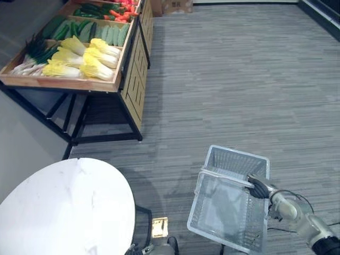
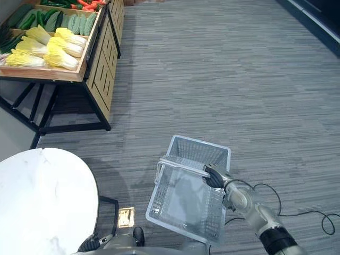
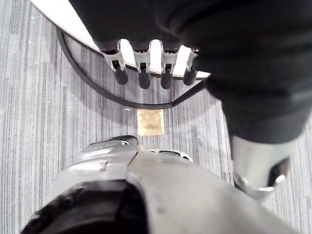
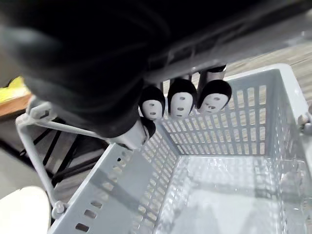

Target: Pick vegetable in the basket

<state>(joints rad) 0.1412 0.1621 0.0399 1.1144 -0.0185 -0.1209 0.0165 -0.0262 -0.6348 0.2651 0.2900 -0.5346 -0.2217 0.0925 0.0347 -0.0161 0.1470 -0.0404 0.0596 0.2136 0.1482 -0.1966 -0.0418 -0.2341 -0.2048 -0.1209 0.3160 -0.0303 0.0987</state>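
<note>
A grey plastic basket (image 1: 226, 241) hangs empty above the carpet at the lower right. My right hand (image 1: 258, 187) is shut on its raised handle; in the right wrist view the fingers (image 4: 180, 100) curl round the bar above the basket's slotted wall (image 4: 214, 131). The vegetables lie far off on a wooden stand (image 1: 64, 83) at the upper left: yellow-white cabbages (image 1: 87, 59), green cucumbers (image 1: 91, 31), scallions (image 1: 33, 55) and carrots (image 1: 120, 14). My left hand (image 3: 144, 75) hangs by my side with straight fingers and holds nothing.
A round white table (image 1: 64, 207) on a dark frame stands at the lower left, close to me. A small tan square (image 1: 159, 227) lies on the grey striped carpet beside it. Open carpet stretches between the basket and the stand.
</note>
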